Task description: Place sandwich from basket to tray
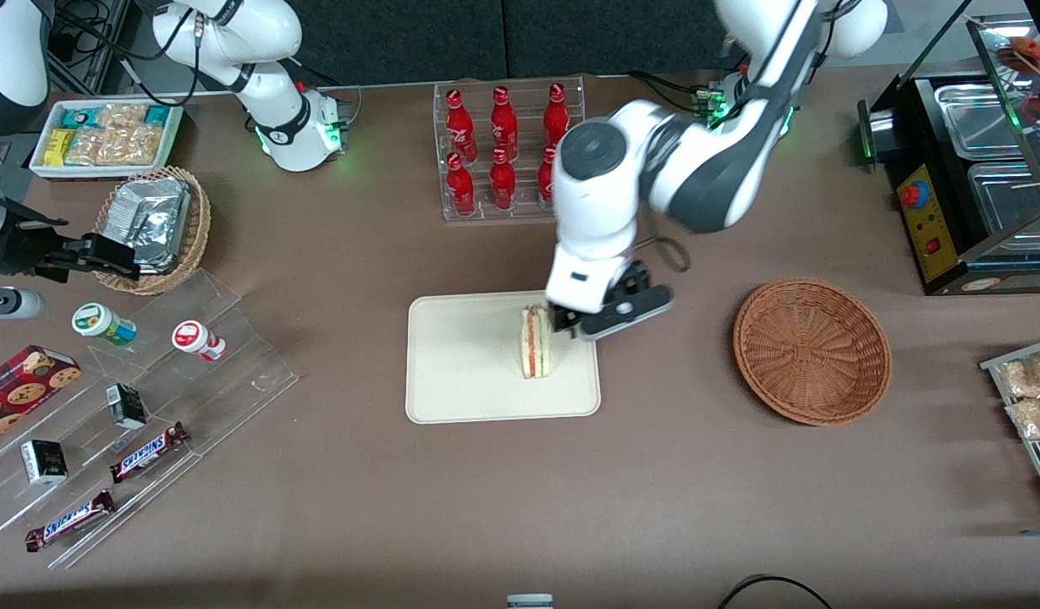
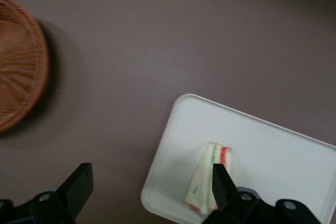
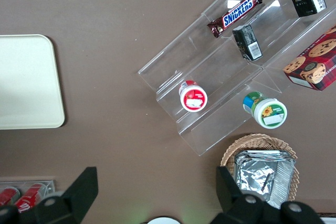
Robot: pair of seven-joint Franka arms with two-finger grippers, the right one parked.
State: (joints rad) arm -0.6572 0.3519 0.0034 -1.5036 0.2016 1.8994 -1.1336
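The sandwich [image 1: 536, 342] stands on its edge on the cream-white tray [image 1: 469, 372], near the tray's end that faces the basket. Its red and green filling stripes show. My left gripper [image 1: 580, 326] hovers open well above that end of the tray, beside the sandwich and holding nothing. In the left wrist view the gripper [image 2: 149, 182] has its fingers wide apart. One finger [image 2: 220, 179] overlaps the sandwich [image 2: 202, 179] on the tray [image 2: 273, 145]. The reddish-brown basket [image 1: 811, 351] sits empty toward the working arm's end; its rim [image 2: 18, 61] also shows in the wrist view.
A rack of red bottles [image 1: 503, 148] stands farther from the front camera than the tray. A clear stepped shelf with snacks [image 1: 147, 406] and a tan basket of foil packets [image 1: 151, 224] lie toward the parked arm's end. A black warmer [image 1: 968, 169] stands past the basket.
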